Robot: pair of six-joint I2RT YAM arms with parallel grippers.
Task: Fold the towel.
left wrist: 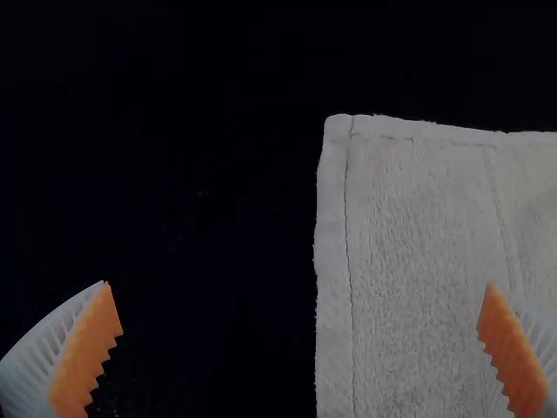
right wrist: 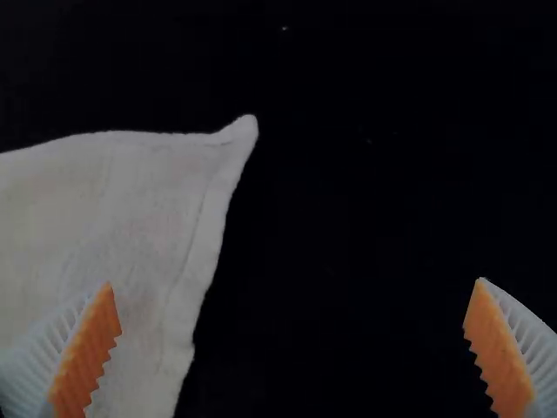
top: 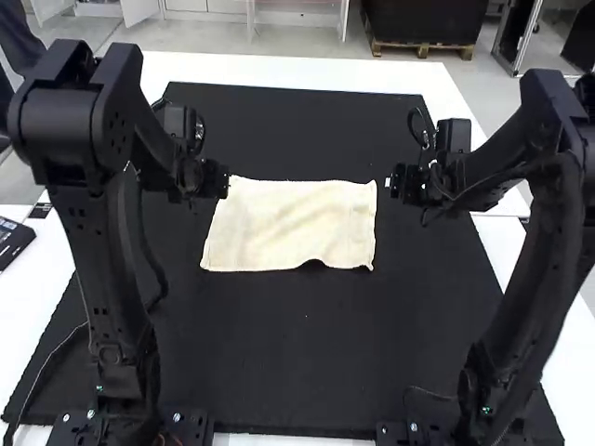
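My left gripper (top: 223, 181) is at the far left corner of the cream towel (top: 293, 223), and my right gripper (top: 392, 182) is just past its far right corner. The towel lies spread as a rough rectangle, with slight wrinkles and a small raised wave in its near edge. In the left wrist view, the left gripper (left wrist: 300, 348) stands open above one side edge of the towel (left wrist: 418, 261). The right gripper (right wrist: 296, 348) is open too, over the opposite side edge of the towel (right wrist: 122, 218). Nothing is between either pair of fingers.
A black mat (top: 307, 344) lies under the towel, on a white table (top: 316, 71). A dark flat object (top: 13, 243) rests at the table's left edge. Both arms rise from the near side, one on each side of the towel.
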